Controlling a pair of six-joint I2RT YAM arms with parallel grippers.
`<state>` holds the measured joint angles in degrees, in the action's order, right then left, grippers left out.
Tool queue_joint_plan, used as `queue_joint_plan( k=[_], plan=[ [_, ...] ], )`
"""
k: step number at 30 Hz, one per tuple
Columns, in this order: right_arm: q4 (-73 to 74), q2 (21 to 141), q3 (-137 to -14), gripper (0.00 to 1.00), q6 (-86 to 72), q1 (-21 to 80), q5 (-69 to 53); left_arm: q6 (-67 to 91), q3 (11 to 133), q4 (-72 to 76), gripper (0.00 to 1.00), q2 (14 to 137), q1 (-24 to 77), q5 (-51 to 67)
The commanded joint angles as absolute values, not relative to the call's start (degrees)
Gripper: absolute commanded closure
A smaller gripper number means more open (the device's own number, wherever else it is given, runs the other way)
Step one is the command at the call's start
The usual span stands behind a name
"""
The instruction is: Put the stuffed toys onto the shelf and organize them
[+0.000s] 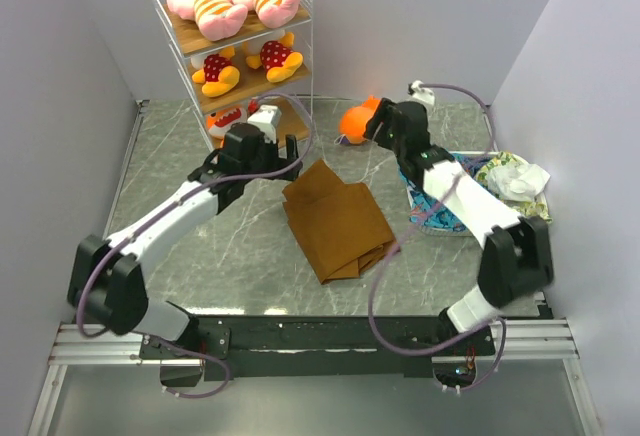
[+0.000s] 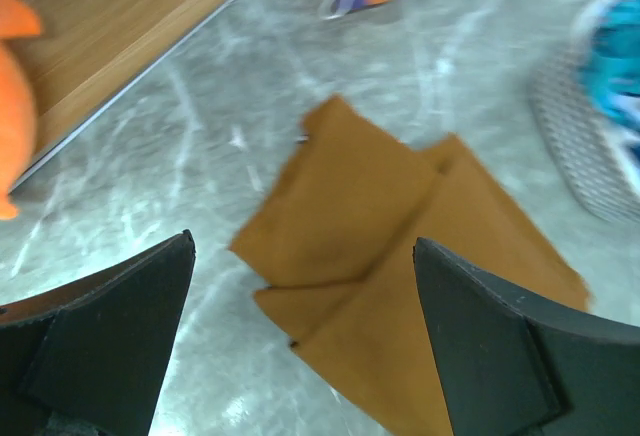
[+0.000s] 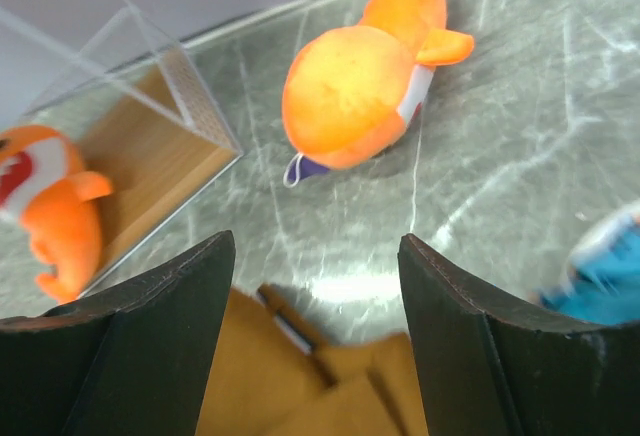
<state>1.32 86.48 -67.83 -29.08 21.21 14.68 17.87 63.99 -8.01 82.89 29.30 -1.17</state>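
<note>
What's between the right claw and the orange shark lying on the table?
Nothing: the right wrist view shows only bare marble table between the open right claw and the orange shark.

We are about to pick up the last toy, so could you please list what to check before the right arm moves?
1. Right hand open and empty: ok.
2. Loose shark lying free, nothing on it, just ahead of that hand: ok.
3. Bottom board has bare space beside the shelved shark: ok.
4. Left hand, open, clear of the bottom board's front: not ok, it hovers close by and may block the way in.
5. Brown cloth apart from the loose shark: ok.
</note>
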Motion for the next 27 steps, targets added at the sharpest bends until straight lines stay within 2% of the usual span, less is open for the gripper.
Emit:
queue_joint_plan(
  k=[1,3,15,19,21,22,25,27],
  plan=[
    [4.4,97.9,-78.4,0.26,-29.0,19.8,13.3,15.7,62.4,-7.2,0.04,75.3,29.3,8.0],
    [4.3,101.1,-81.6,0.26,-30.2,19.6,13.4,13.5,60.8,-7.9,0.04,73.6,29.4,9.9],
    [8.3,124.7,-102.2,0.27,-44.6,17.3,14.3,12.3,53.1,-2.3,0.04,60.6,29.9,2.0],
    [8.4,128.1,-103.5,0.33,-46.8,16.6,15.6,11.7,52.1,-1.5,0.04,59.2,29.9,0.2],
    [6.3,127.9,-101.7,0.45,-46.8,16.4,15.7,12.0,51.9,-0.6,0.03,58.7,29.9,0.2],
    [5.6,127.3,-101.1,0.63,-46.1,16.3,16.2,12.1,51.3,-0.4,0.03,58.3,29.8,0.2],
    [2.0,125.1,-98.1,0.95,-43.0,16.3,16.0,12.0,50.5,1.4,0.03,57.5,29.9,0.2],
    [-2.4,121.8,-95.2,1.00,-38.6,16.2,13.8,11.3,50.5,1.5,0.03,57.1,29.9,0.2]
  ],
)
